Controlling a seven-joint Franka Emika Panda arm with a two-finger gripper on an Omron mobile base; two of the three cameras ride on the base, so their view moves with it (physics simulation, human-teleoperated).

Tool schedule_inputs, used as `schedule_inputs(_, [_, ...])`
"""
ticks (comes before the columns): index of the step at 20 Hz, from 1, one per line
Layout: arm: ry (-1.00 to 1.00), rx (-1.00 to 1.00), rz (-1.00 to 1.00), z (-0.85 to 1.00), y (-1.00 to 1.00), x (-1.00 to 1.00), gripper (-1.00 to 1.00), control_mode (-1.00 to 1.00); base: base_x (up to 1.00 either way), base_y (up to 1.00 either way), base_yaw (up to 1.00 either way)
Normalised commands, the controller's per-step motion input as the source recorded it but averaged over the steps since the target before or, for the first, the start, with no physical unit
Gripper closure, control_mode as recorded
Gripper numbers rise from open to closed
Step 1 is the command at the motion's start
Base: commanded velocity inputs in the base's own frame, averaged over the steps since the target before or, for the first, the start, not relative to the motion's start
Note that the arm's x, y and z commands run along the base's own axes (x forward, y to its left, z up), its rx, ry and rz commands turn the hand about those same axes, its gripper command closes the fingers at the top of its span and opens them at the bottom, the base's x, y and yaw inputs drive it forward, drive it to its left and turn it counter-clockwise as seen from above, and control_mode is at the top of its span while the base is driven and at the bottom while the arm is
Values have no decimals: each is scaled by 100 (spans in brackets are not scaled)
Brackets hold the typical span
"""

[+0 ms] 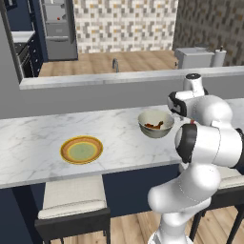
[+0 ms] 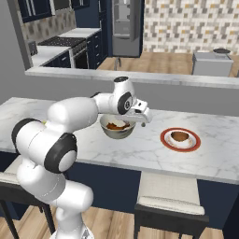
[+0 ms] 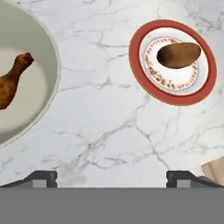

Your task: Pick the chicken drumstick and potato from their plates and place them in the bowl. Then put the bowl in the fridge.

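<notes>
The dark reddish-brown chicken drumstick [image 3: 11, 85] lies inside the cream-white bowl [image 3: 43, 48] on the marble counter. In the base views the bowl [image 1: 156, 131] [image 2: 116, 133] stands mid-counter with the drumstick [image 2: 114, 125] in it. The potato [image 3: 178, 54] [image 2: 179, 136] rests on a red-rimmed plate [image 3: 139, 59] [image 2: 197, 142] to the bowl's right. An orange-yellow plate [image 1: 81, 150] with a green centre sits bare to the left. My gripper [image 3: 112, 177] [image 2: 142, 116] hovers open above the counter between bowl and red plate, holding nothing. The grey fridge [image 1: 59, 28] [image 2: 126, 28] stands far back.
A raised grey ledge [image 1: 119, 78] runs behind the counter. Stools [image 1: 71, 198] [image 2: 170, 193] stand under its front edge. A faucet [image 1: 115, 64] rises beyond the ledge. My own arm [image 1: 205, 138] stands right beside the bowl.
</notes>
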Motion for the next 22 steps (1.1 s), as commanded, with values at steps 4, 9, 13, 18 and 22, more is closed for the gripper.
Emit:
schedule_inputs(4, [7, 0, -54, 5, -43, -3, -100, -100, 0, 0, 0])
schedule_inputs(9, [6, 2, -48, 1, -53, -1, -100, -100, 0, 0, 0])
schedule_inputs(13, [0, 2, -38, 0, -54, -1, -100, -100, 0, 0, 0])
schedule_inputs(18, [-3, 0, -29, -5, -51, 0, -100, -100, 0, 0, 0])
schedule_inputs(22, [-7, 4, -26, -13, -44, 6, -100, -100, 0, 0, 0])
